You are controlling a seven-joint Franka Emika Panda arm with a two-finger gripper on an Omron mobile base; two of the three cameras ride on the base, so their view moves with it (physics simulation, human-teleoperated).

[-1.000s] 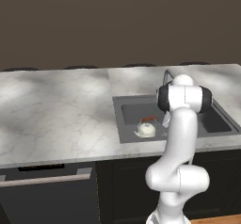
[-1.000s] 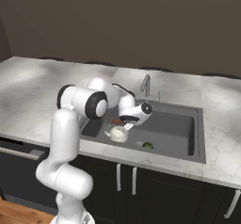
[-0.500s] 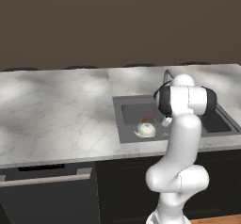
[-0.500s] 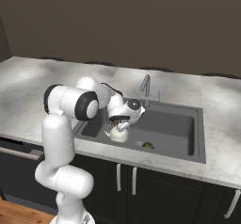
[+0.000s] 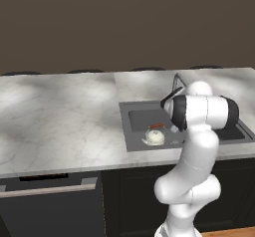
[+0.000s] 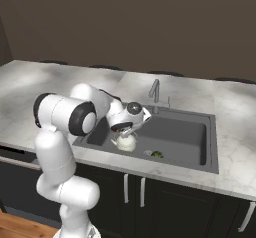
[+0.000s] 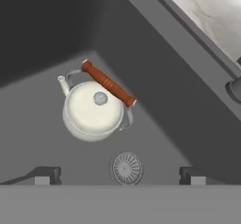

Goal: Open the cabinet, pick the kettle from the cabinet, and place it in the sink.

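Marble-rimmed sink [image 7: 155,68] holds the kettle [image 7: 92,110] upright beside its drain [image 7: 126,167], gripper [image 7: 117,175] spread apart above.

The kettle [image 7: 94,109] stands free on the sink [image 7: 188,96] floor, open above, the basin wall close beside it.

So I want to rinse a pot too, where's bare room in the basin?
The sink floor to the right, past the green item by the drain, is bare. The left end is crowded: kettle with the open gripper above it.
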